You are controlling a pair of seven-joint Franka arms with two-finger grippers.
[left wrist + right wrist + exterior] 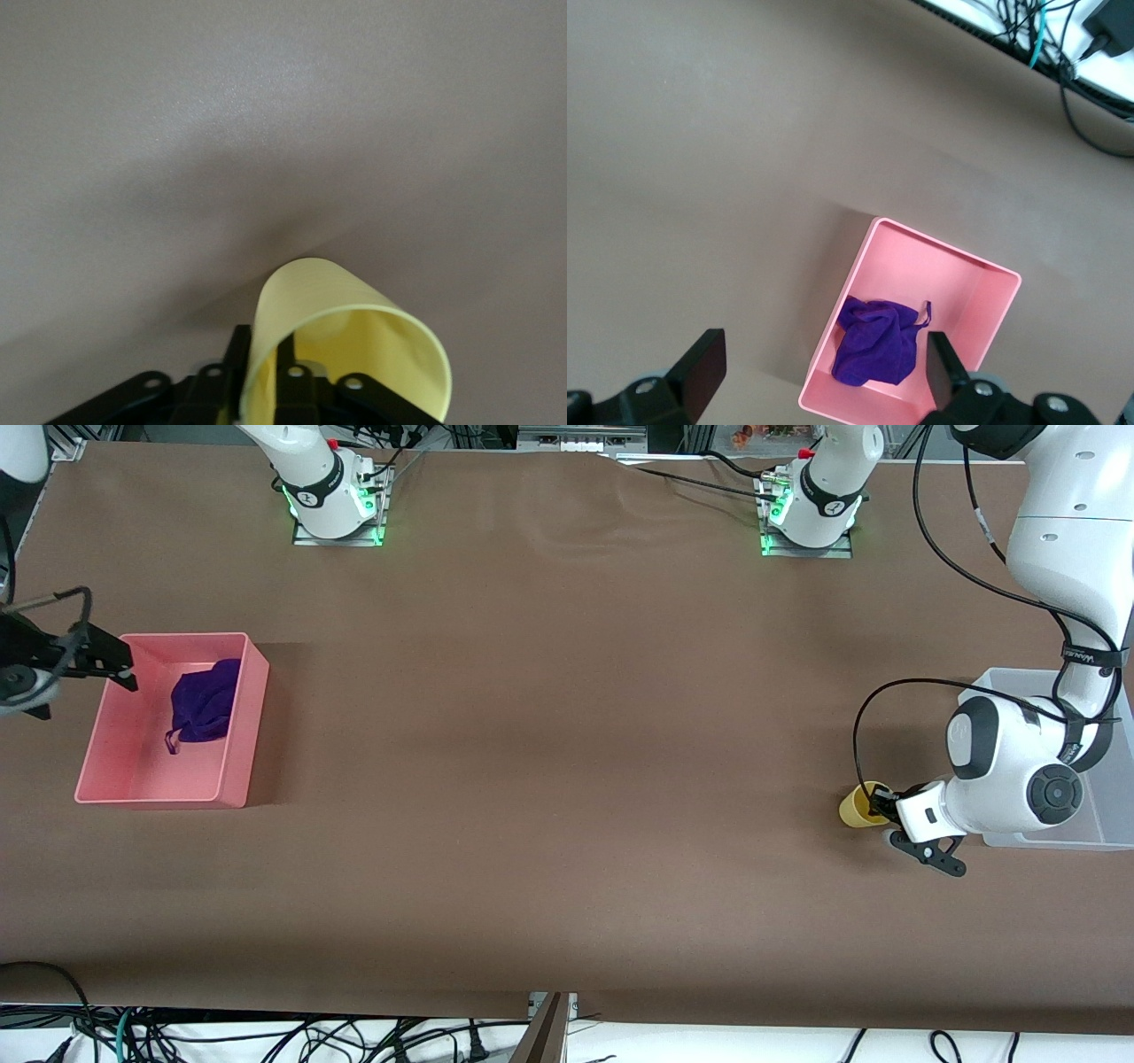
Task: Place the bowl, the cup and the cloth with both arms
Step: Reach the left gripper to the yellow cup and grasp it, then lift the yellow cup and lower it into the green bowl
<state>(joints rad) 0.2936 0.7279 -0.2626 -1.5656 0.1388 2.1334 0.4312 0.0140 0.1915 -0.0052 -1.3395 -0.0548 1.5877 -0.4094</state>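
Brown table [549, 735]: carrying every item listed below.

Clear bin [1099, 815]: sitting at the left arm's end of the table, largely covered by the left arm; contents cannot be told.

Pink bin [239, 717]: sitting at the right arm's end of the table, holding the cloth.

Right gripper [124, 673]: hanging above the pink bin's edge, its jaws spread wide and gripping nothing; in the right wrist view one finger is over the bin and the other over bare table to its left.

Left gripper [881, 804]: reaching low beside the clear bin, its jaws pinching the wall of the cup, one finger inside the rim and one outside.

Cloth [205, 701]: lying crumpled inside the pink bin, its thin loop trailing toward the front camera.

Cup [858, 806]: tilting on its side in the left gripper, just beside the clear bin; whether it is touching the table cannot be told.
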